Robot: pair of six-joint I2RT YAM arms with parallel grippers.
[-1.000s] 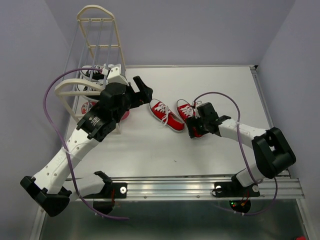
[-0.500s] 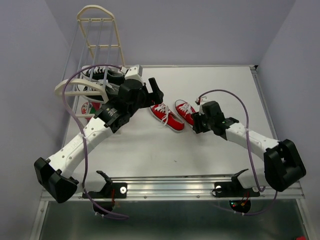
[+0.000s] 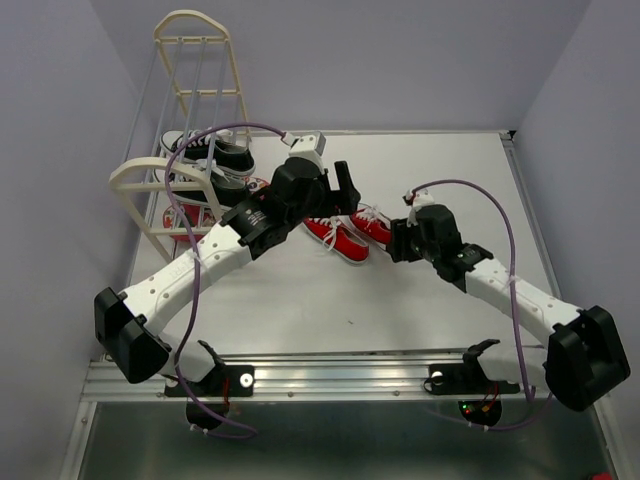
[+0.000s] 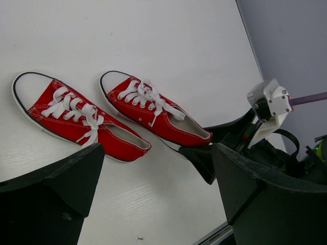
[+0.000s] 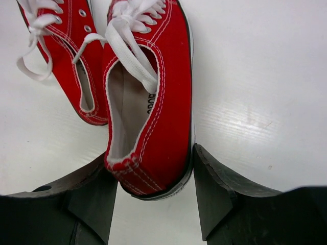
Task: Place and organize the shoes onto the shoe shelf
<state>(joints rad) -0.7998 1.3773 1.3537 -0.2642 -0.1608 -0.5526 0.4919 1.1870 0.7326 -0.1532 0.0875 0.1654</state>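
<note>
Right claw (image 5: 153, 168), wide a second ago, now pinching the heel of a red white-laced canvas sneaker (image 5: 163, 92) on the tabletop (image 3: 350, 300) right of the tall cream shoe shelf (image 3: 135, 180): already lifting. Left claw (image 4: 157, 153) open, empty.

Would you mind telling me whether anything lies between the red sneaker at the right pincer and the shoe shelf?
Yes: the second red sneaker lies right beside the red sneaker in the right pincer, on the shelf side, and the left arm stretches across between both and the shoe shelf.
</note>
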